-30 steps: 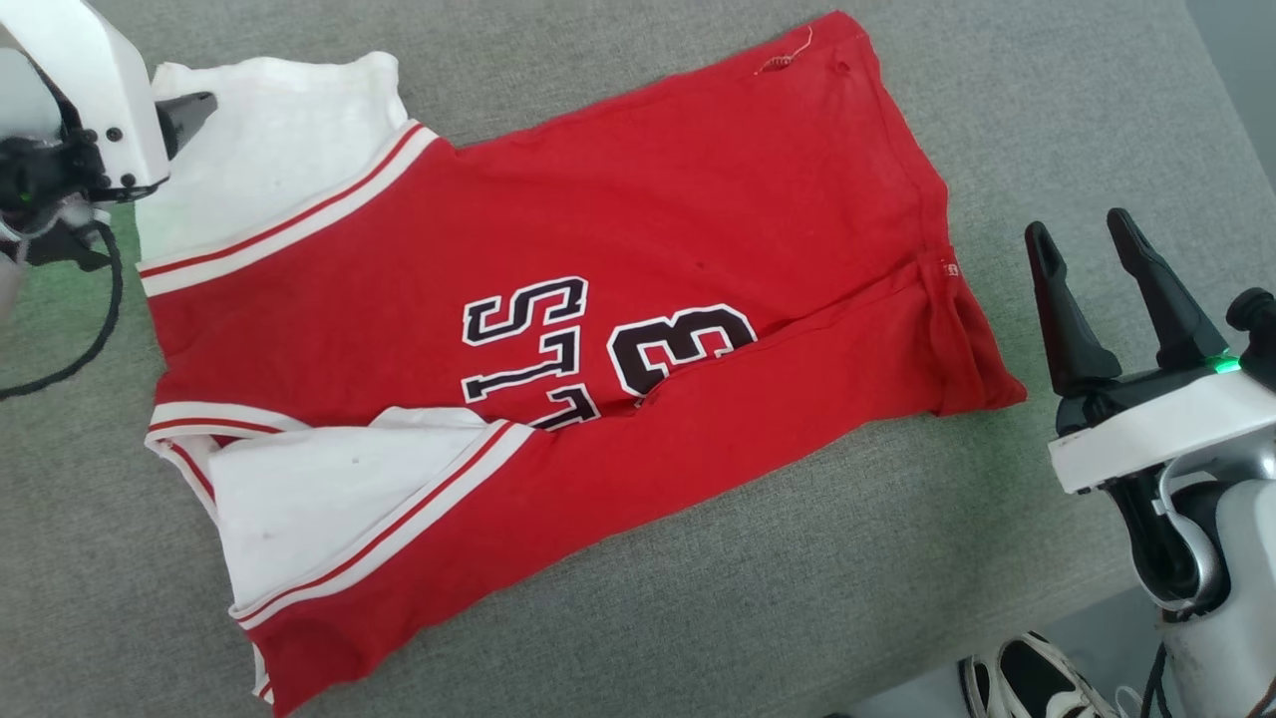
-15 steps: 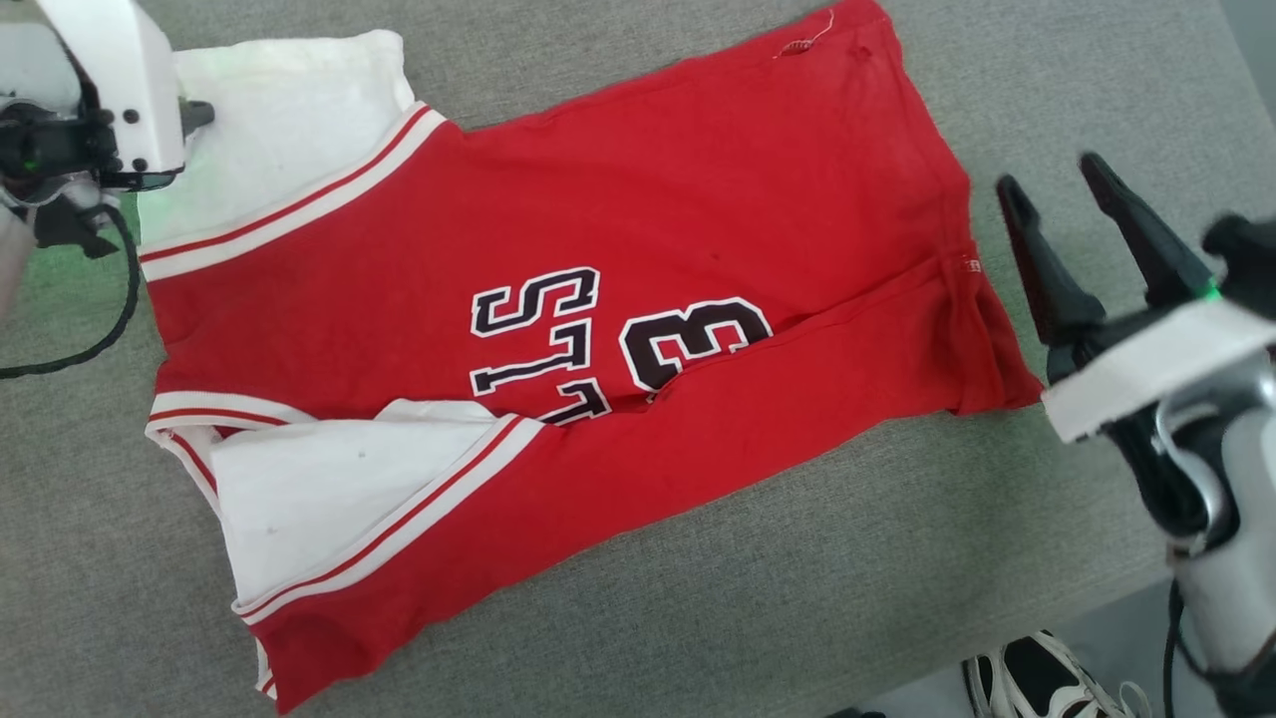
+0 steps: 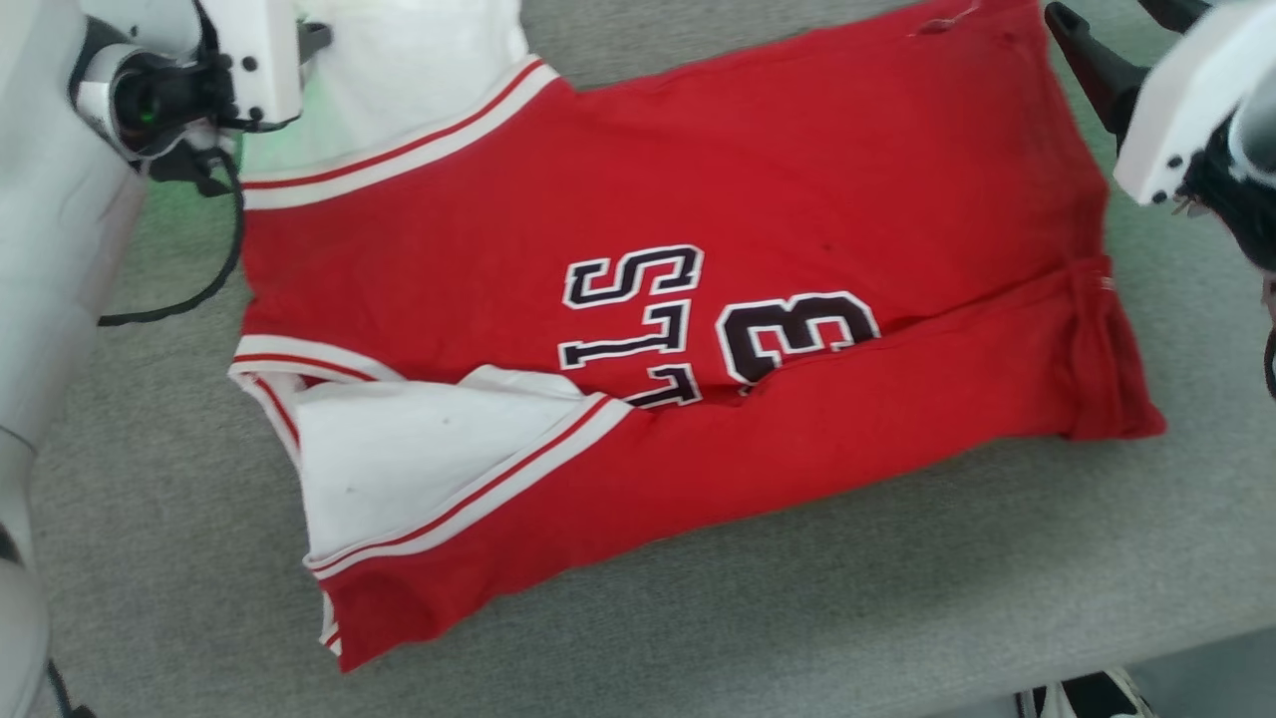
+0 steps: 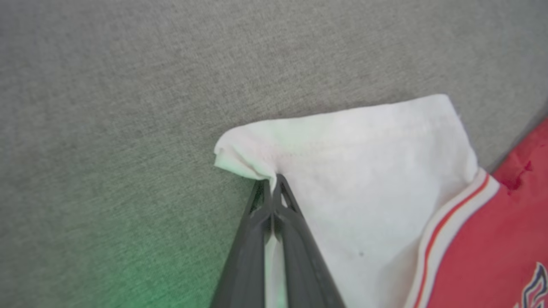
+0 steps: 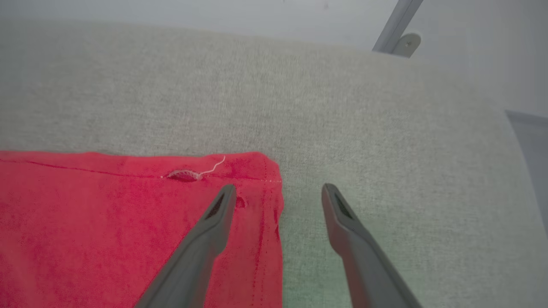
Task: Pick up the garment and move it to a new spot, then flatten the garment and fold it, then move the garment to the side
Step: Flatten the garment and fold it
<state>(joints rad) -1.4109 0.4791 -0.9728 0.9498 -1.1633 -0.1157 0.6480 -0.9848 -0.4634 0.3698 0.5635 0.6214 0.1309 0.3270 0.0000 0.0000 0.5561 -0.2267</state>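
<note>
Garment [image 3: 698, 299] lies spread on the grey surface [image 3: 897, 598], across the middle of your head view. Its red body runs from lower left to upper right, with black-and-white letters [image 3: 638, 319] and a 3 near the centre. One white sleeve [image 3: 399, 90] sits at the upper left. The other sleeve [image 3: 399, 469], at the lower left, is folded in over the red. Both are edged with red-and-white stripe trim. A long fold [image 3: 947, 329] runs through the lower part of the body towards the right-hand end.

Your left gripper [image 4: 273, 182] is at the upper left of the head view, at the outer corner of the upper sleeve. In the left wrist view its two dark fingers [image 4: 295, 239] are pressed together, with the sleeve's hemmed corner pinched between them. The cloth bunches just above the tips, and a green glow falls on the surface at the lower left.

Your right gripper [image 5: 278, 188] is at the upper right of the head view, by the garment's upper right corner. In the right wrist view its fingers stand wide apart and hold nothing. The one on the left of that view is over the red corner and the other is over bare surface, with the garment's edge between them. You cannot tell whether the tips touch down. A loose white thread [image 5: 214, 167] trails from the hem just above the finger on the left
</note>
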